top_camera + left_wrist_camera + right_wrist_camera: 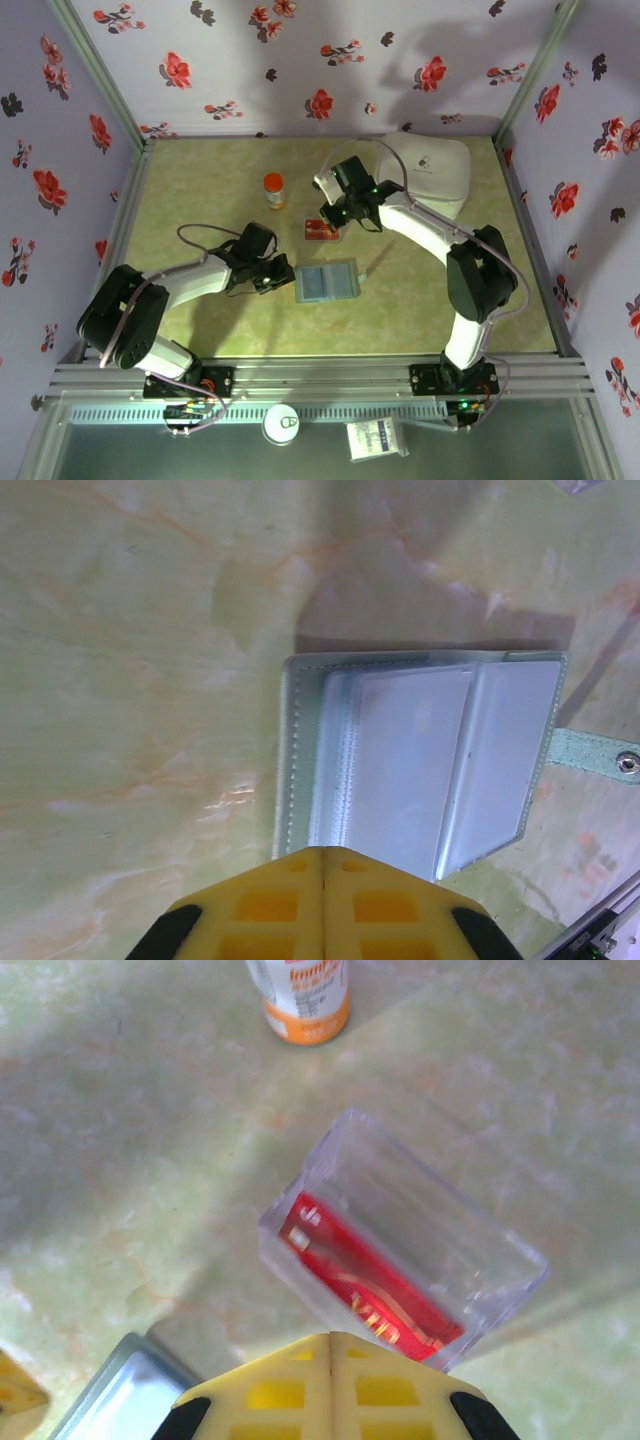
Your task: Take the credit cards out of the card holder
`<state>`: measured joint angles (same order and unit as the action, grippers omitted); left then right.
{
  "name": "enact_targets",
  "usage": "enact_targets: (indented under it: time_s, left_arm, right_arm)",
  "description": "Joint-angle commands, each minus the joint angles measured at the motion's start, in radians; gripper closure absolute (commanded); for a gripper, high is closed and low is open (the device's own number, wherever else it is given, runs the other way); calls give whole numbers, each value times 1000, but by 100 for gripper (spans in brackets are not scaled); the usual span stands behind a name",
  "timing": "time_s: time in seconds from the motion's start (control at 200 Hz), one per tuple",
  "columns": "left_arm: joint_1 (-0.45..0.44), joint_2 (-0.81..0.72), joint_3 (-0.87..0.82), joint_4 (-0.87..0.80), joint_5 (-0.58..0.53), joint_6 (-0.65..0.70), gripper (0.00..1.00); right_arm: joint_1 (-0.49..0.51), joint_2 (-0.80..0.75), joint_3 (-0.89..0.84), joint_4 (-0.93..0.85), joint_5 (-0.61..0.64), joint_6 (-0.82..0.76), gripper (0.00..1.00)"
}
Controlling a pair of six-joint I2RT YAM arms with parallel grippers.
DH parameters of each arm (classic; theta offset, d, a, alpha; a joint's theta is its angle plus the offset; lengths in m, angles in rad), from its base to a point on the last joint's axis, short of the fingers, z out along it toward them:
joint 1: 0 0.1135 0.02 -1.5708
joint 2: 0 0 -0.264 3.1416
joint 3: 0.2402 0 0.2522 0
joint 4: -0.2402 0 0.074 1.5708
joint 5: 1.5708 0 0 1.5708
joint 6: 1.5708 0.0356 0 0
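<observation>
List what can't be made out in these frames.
- Left wrist view: the card holder has cloudy sleeves, so whether any cards are left inside cannot be told. Its strap is cut off by the right edge.
- Right wrist view: the red card in the clear tray could be one card or several stacked. The bottle is cut off by the top edge.
- Top view: the card's print is too small to read.

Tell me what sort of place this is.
Probably a robot test booth, not a home: floral-papered walls box in a small green tabletop, and two arms are bolted to a metal rail.
</observation>
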<state>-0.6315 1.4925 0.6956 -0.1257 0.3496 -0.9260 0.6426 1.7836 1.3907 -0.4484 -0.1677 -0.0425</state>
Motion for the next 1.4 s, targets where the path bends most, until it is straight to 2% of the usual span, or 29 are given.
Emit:
enact_targets:
  time_s: [0.0,0.265,0.705,1.09,1.395]
  left_arm:
    - [-19,17,23,14,10,-14,95]
    - [-58,49,31,14,4,-25,98]
    - [-71,76,14,-51,-33,-17,100]
    - [-61,73,24,-90,-67,10,100]
    - [-50,60,25,-103,-69,22,100]
  right_arm:
    - [31,-56,-77,26,35,172,92]
    - [115,-183,-274,127,75,420,91]
    - [160,-312,-396,103,139,581,91]
    - [198,-253,-379,61,67,768,90]
    - [231,-141,-380,176,-36,866,73]
